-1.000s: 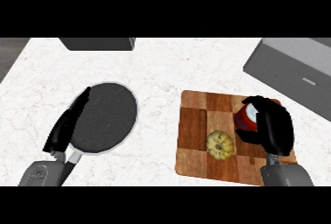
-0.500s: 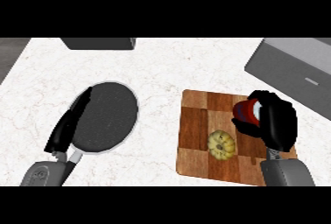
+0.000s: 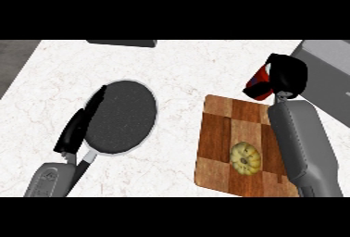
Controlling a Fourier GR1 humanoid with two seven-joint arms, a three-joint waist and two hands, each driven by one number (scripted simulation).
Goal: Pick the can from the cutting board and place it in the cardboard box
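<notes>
Lifting clear of the cutting board (image 3: 232,139), the right hand (image 3: 287,74) is carrying the gripped can (image 3: 259,82) toward the cardboard box (image 3: 328,69).

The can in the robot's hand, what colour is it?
Red, with a dark blue patch, on the can held by the right hand; seen in the head view.

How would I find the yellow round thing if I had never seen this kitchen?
Look for the brown checkered wooden cutting board on the white counter's right side. The small yellow ridged round thing lies on its lower half, beside the grey right forearm. Nothing else rests on the board.
</notes>
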